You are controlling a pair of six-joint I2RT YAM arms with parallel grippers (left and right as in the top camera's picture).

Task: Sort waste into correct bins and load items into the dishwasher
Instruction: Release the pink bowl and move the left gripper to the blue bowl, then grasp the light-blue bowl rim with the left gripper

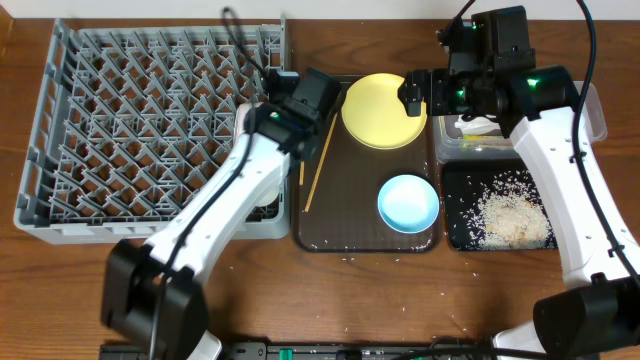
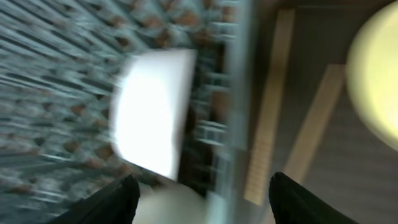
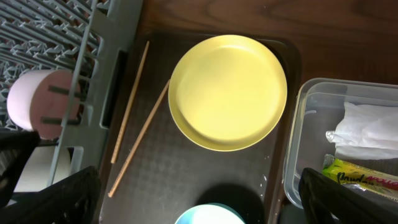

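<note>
Left gripper (image 2: 204,186) fingers were seen spread well apart over the right wall of the dish rack (image 1: 120,120). Nothing was pinched between them, so far as the blurred wrist view allowed. A white item (image 2: 152,112), too smeared to be named, was seen inside the rack just beyond them.

Just to that gripper's right, the two chopsticks (image 1: 318,165) were laid on the brown tray (image 1: 365,238), beside the rack wall. Their long axes were run near-to-far along the tray's left side, the outer one slanted toward the yellow plate (image 1: 383,110). They were judged the left arm's nearer pick, best approached across their width.

Farther right, the right gripper (image 3: 199,180) was held wide open and empty above the plate, and the light blue bowl (image 1: 408,203) was seen at the tray's near end. Beyond, napkin (image 3: 367,127) and wrapper (image 3: 360,171) were found in the clear tub (image 3: 297,143), and rice (image 1: 510,215) in the black tray (image 1: 455,235).
</note>
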